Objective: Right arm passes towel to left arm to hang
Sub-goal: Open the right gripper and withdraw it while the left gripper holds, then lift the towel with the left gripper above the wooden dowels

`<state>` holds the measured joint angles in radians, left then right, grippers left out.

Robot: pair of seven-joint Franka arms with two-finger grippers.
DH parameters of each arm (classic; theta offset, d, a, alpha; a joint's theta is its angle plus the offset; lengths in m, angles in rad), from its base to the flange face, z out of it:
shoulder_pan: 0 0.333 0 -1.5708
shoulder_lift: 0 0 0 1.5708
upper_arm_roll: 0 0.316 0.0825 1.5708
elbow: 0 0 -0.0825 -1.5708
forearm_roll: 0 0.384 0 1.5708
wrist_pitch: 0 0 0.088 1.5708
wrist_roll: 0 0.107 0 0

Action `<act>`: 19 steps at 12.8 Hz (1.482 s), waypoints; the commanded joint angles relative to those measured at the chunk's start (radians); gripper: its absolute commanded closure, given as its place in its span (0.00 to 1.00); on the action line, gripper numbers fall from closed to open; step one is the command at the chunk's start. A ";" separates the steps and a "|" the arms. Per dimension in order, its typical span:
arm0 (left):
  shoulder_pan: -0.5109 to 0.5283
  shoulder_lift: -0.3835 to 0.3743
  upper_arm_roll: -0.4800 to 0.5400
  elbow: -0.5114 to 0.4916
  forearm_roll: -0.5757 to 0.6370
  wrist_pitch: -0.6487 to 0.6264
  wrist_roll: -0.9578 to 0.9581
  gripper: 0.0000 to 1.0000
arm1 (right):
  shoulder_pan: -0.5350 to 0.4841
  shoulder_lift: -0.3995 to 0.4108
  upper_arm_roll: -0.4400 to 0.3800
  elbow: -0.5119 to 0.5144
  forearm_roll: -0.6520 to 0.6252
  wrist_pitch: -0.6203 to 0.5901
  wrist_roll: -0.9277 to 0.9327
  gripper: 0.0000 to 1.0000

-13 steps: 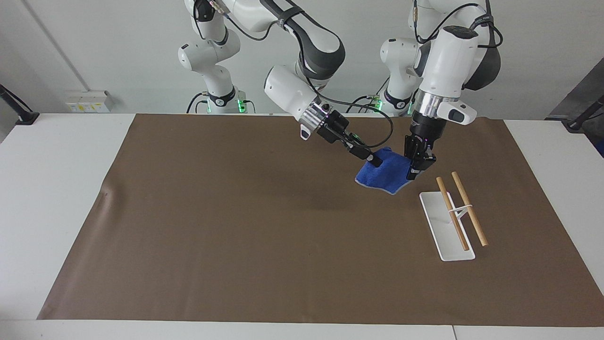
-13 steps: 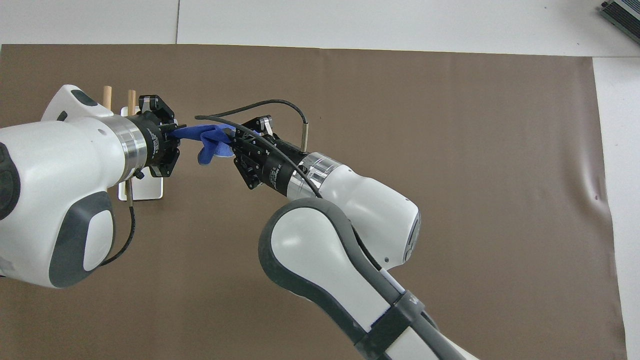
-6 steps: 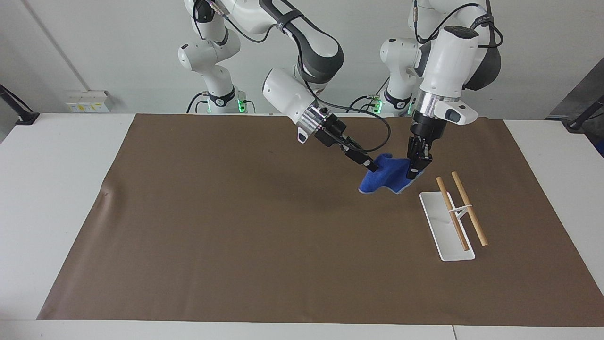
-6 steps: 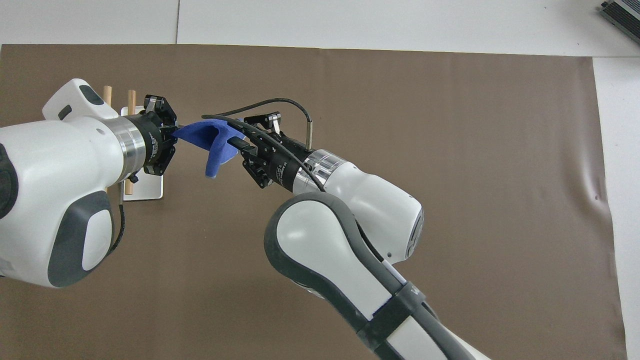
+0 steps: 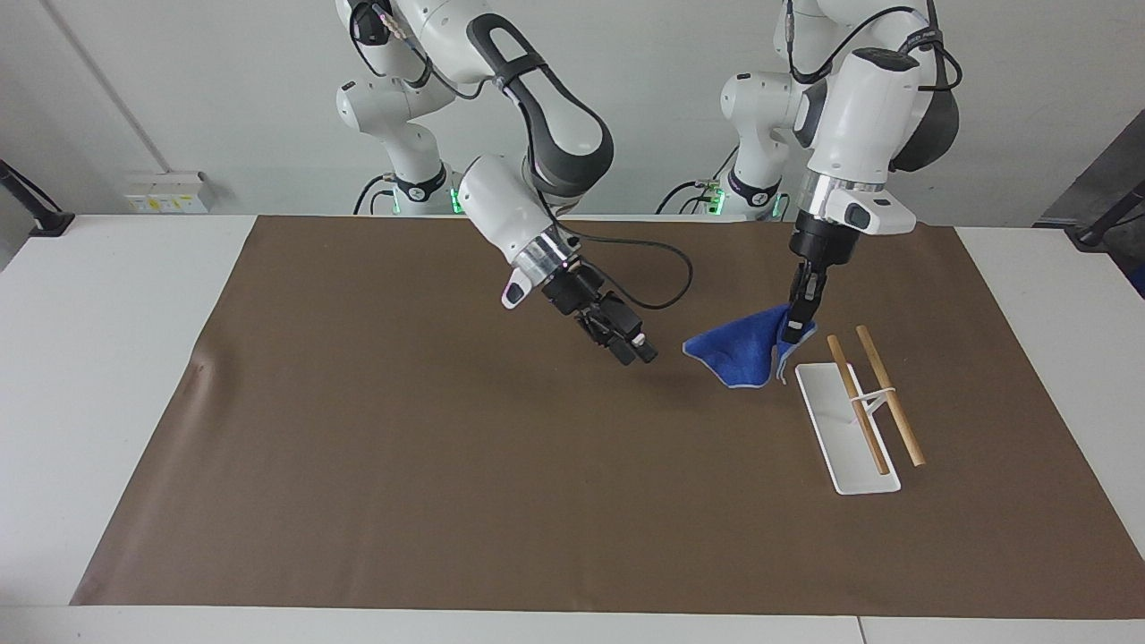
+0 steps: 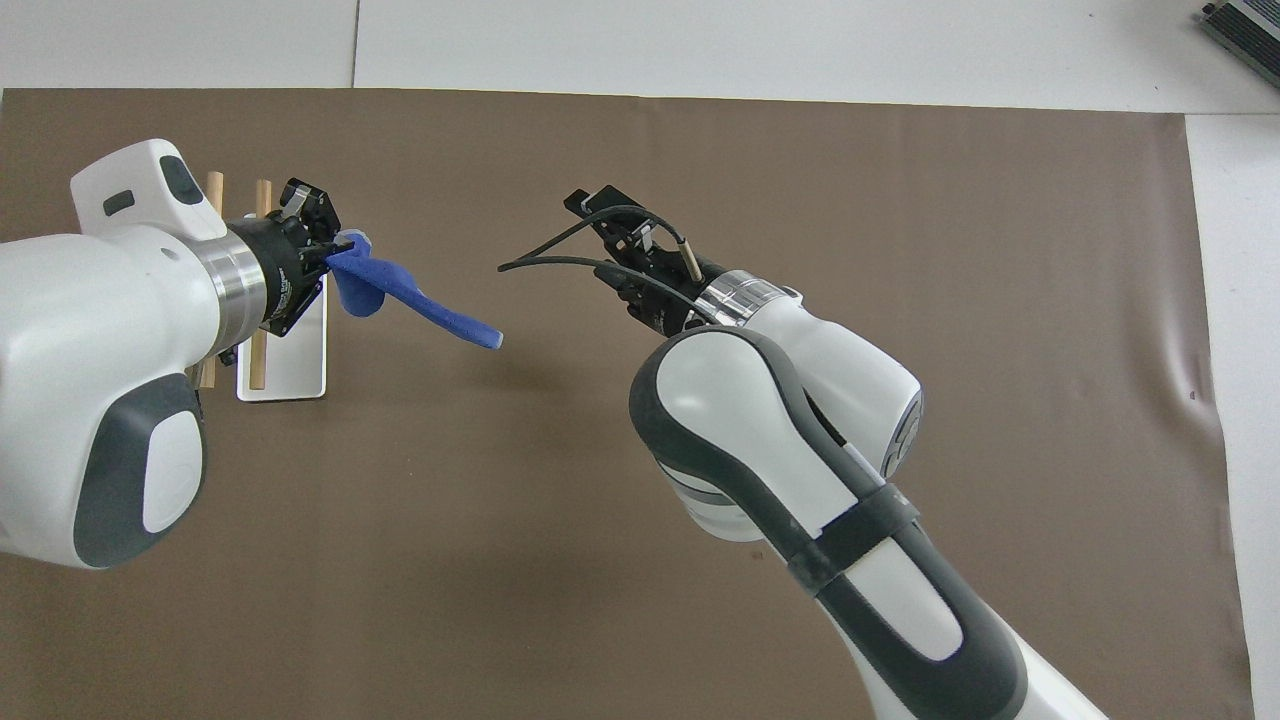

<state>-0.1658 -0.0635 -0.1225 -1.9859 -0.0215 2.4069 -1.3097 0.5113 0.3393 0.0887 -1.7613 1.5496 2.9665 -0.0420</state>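
Left gripper (image 5: 791, 333) clamped on 1 corner of towel (image 5: 742, 354), up in air over brown mat (image 5: 402, 465), just beside white rack base (image 5: 818, 394). Towel hangs from grip, clear of mat. Facing view shows it draped as blue triangle with pale hem; overhead view shows only narrow strip (image 6: 420, 305).

Right gripper (image 5: 633, 349) empty, fingers apart, over mat, well apart from towel.

Rack's 2 wooden rods (image 5: 872, 402) plain in facing view; in overhead view left arm (image 6: 110, 340) covers most of them.
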 commanded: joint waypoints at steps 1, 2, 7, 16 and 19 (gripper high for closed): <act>0.014 -0.012 0.030 -0.020 -0.012 0.008 0.115 1.00 | -0.088 -0.026 0.006 -0.082 -0.141 0.000 -0.140 0.00; 0.016 -0.012 0.038 -0.020 -0.012 0.008 0.144 1.00 | -0.114 -0.025 0.006 -0.095 -0.230 -0.006 -0.148 0.00; 0.016 -0.010 0.133 -0.020 -0.012 0.003 0.195 1.00 | -0.321 -0.022 0.003 -0.107 -0.795 -0.220 -0.148 0.00; 0.019 -0.029 0.261 -0.022 0.005 -0.209 0.089 1.00 | -0.493 -0.045 -0.030 0.136 -1.589 -0.749 -0.139 0.00; 0.019 -0.027 0.261 -0.017 0.067 -0.206 -0.020 1.00 | -0.494 -0.120 -0.058 0.175 -1.623 -0.892 -0.139 0.00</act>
<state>-0.1485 -0.0680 0.1397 -1.9938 0.0017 2.2218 -1.2641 0.0223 0.2617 0.0412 -1.5957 -0.0490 2.1351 -0.1732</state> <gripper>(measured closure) 0.978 0.000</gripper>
